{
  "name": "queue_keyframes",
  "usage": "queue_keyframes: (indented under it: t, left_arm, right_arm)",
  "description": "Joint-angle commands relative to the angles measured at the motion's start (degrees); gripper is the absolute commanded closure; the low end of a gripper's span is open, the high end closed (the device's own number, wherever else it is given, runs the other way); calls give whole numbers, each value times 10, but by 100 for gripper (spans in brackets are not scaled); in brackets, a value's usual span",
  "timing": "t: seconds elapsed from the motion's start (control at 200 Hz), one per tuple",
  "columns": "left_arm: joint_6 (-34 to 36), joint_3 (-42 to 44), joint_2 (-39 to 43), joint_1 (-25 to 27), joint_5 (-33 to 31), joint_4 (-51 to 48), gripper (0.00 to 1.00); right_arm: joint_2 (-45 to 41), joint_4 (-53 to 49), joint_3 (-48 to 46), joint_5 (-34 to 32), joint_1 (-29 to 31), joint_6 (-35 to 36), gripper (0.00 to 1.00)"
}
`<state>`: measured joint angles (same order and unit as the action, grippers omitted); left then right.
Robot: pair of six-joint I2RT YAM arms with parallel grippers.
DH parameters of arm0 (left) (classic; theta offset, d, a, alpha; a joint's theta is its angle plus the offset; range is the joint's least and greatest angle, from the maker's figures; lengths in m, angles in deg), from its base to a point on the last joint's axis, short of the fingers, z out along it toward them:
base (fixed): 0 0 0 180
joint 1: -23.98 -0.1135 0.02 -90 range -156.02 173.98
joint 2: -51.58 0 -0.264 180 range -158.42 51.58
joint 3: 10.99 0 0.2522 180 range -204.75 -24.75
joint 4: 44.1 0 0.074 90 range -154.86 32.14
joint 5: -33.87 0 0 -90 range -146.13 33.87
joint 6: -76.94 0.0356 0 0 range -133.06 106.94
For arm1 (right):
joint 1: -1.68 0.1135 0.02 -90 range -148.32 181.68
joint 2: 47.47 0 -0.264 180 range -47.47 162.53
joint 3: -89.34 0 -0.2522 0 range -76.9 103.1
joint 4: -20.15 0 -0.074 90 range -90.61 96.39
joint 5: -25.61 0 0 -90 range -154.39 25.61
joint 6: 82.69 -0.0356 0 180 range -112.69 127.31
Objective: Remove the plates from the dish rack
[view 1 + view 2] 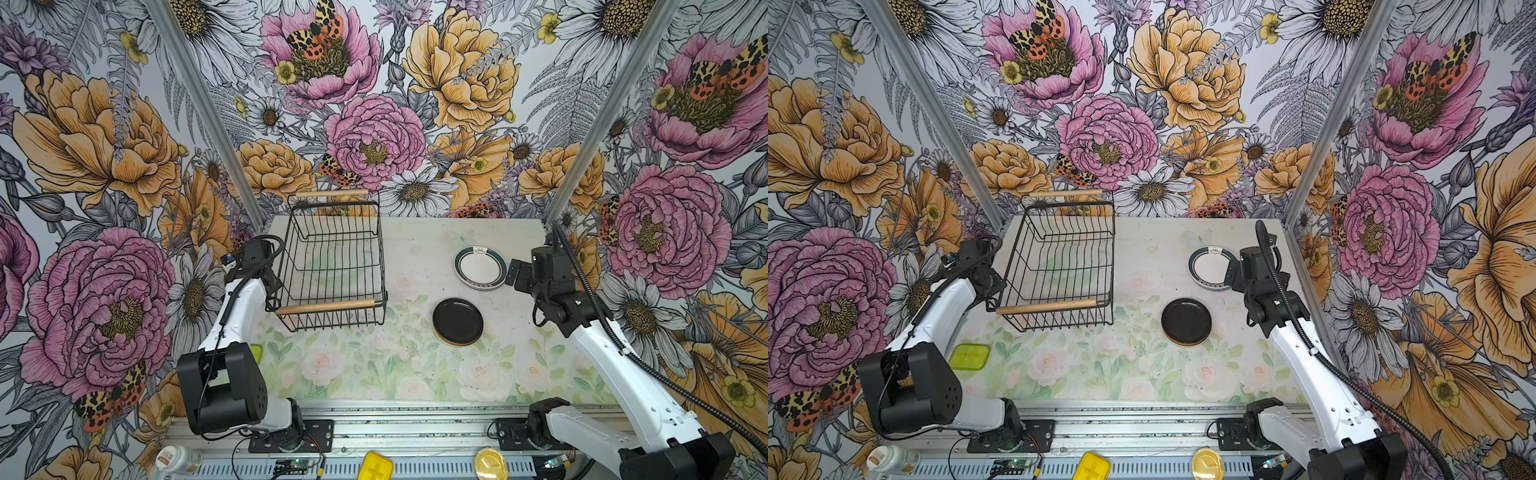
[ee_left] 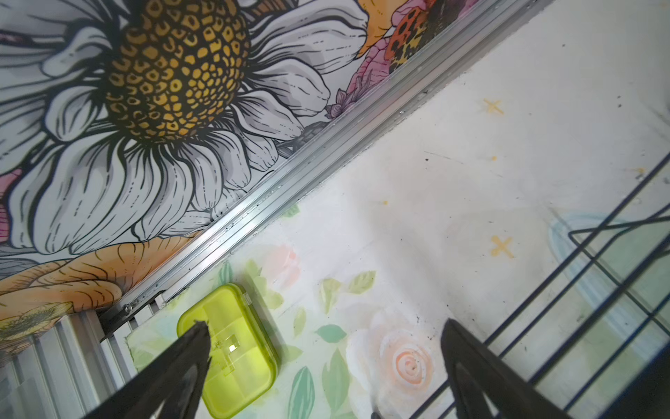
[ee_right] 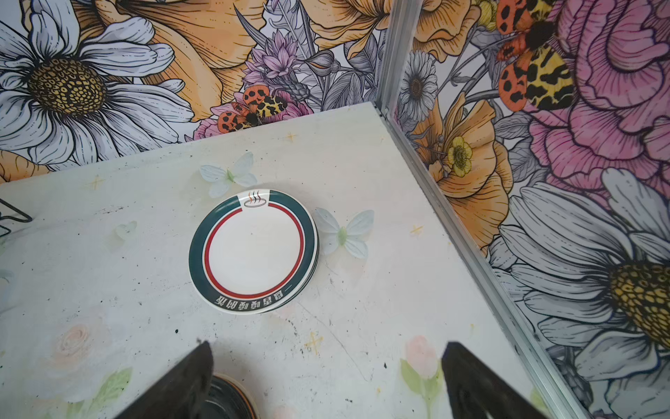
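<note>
The dish rack (image 1: 332, 266) (image 1: 1059, 266), a black wire basket with two wooden handles, stands at the back left of the table with no plates in it. In both top views the plates lie on the table in two stacks to its right. The larger stack is white with teal rims (image 1: 480, 268) (image 3: 253, 250). Nearer the front is a smaller stack topped by a black plate (image 1: 457, 321) (image 1: 1185, 321). My left gripper (image 2: 324, 326) is open and empty beside the rack's left wall. Just right of the white stack, my right gripper (image 3: 326, 346) also hangs open and empty.
A lime-green lidded box (image 2: 232, 348) (image 1: 969, 356) lies on the table by the left arm. Rack wires (image 2: 616, 254) run close to the left gripper. Flowered walls with aluminium posts close in three sides. A jar (image 1: 176, 459) and yellow items (image 1: 376, 467) sit on the front rail.
</note>
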<state>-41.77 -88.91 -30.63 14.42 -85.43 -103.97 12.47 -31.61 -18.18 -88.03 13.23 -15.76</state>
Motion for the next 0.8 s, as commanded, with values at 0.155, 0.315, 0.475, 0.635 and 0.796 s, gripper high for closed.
queue_keyframes:
  t: [0.155, 0.315, 0.475, 0.635, 0.796]
  left_arm:
    - [0, 15, -17, 59, 94, 10, 1]
    - [44, 59, 7, 74, 141, 81, 1]
    - [83, 96, 24, 87, 161, 174, 1]
    - [156, 176, 72, 116, 105, 344, 1]
    - [220, 263, 119, 118, 95, 521, 1]
  right_arm:
    - [-16, -1, -12, -6, -25, -24, 1]
    - [-21, 33, -43, -97, -34, -70, 0]
    - [-61, 183, -135, -92, -39, -34, 1]
    - [-61, 265, -174, -106, -39, 22, 0]
    - [-16, 293, -174, -107, -41, 63, 0]
